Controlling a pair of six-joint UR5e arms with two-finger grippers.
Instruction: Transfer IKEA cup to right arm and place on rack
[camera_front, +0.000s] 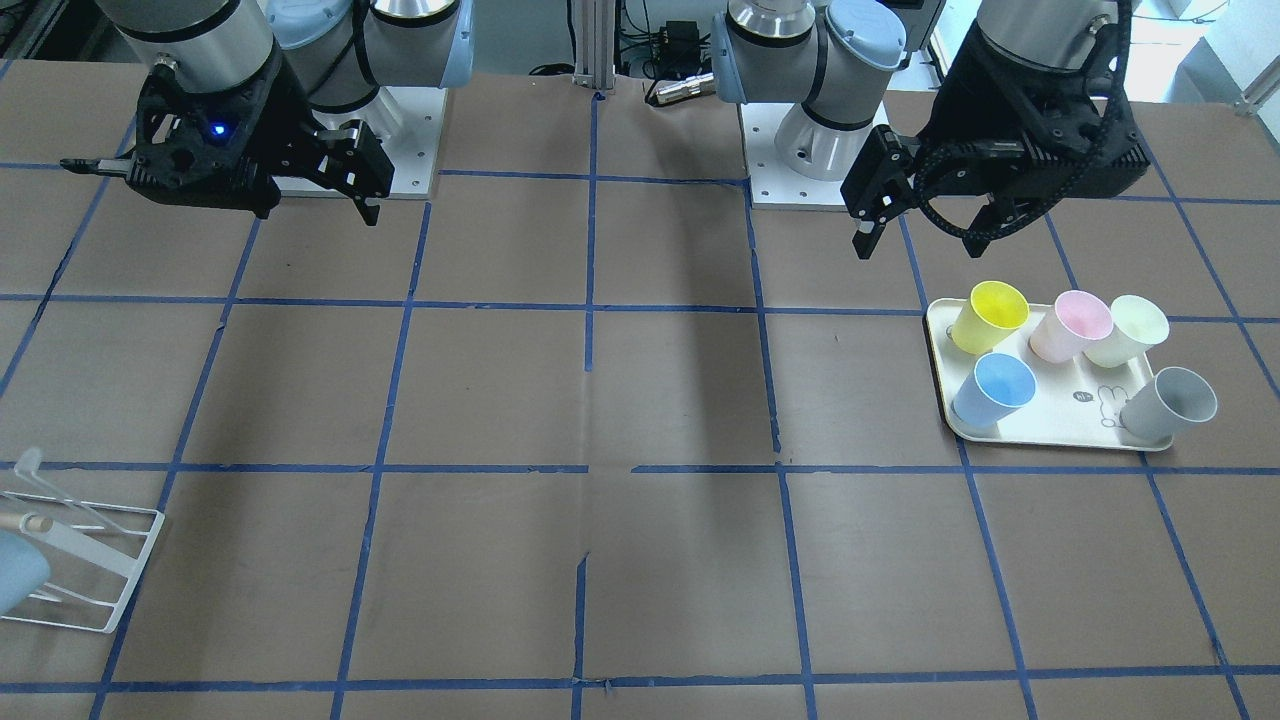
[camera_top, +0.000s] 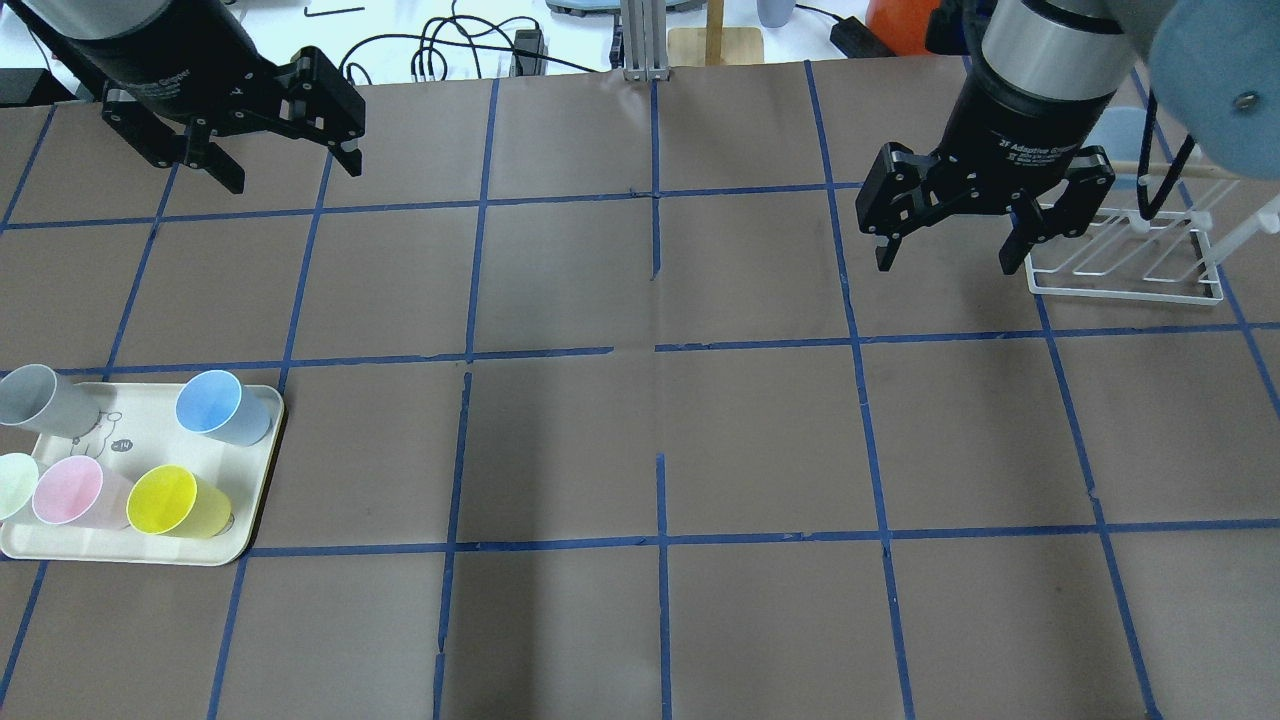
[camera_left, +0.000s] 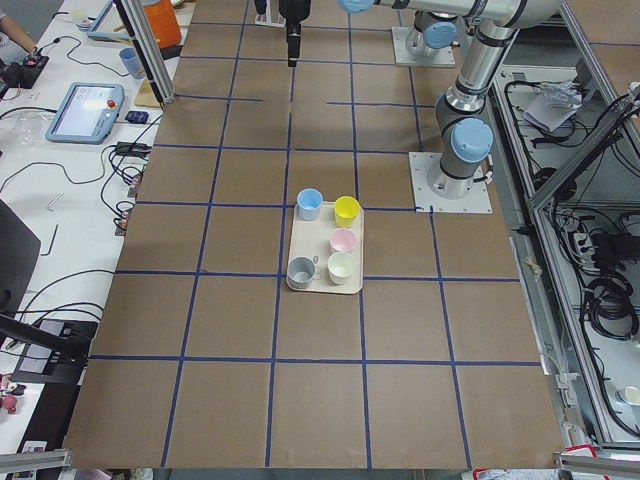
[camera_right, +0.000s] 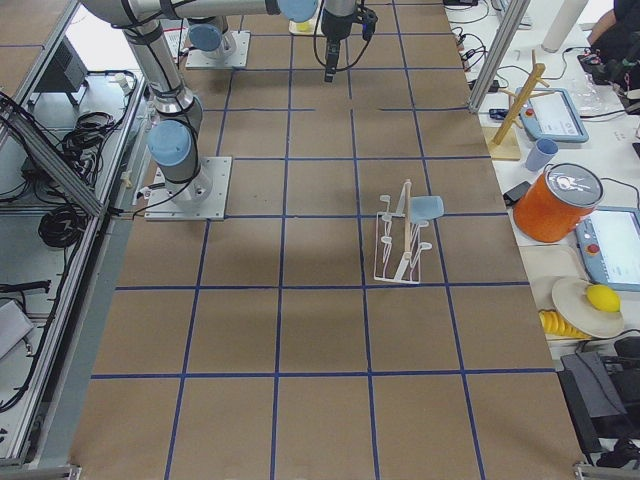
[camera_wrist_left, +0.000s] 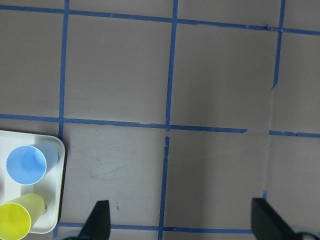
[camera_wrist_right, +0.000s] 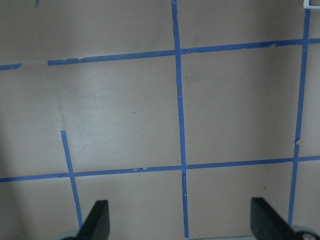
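A pale blue IKEA cup (camera_top: 215, 405) stands mouth up on a cream tray (camera_top: 150, 440) at the table's left, and also shows in the left wrist view (camera_wrist_left: 29, 164) and the front view (camera_front: 995, 388). A second pale blue cup (camera_right: 427, 207) hangs on the white wire rack (camera_top: 1125, 270) at the far right. My left gripper (camera_top: 290, 170) is open and empty, high above the table and well beyond the tray. My right gripper (camera_top: 947, 262) is open and empty, just left of the rack.
The tray also holds a yellow cup (camera_top: 175, 500), a pink cup (camera_top: 70, 492), a pale green cup (camera_top: 12, 485) and a grey cup (camera_top: 35, 398). The brown table is marked with a blue tape grid (camera_top: 655, 350). Benches with cables and tablets lie past the far edge.
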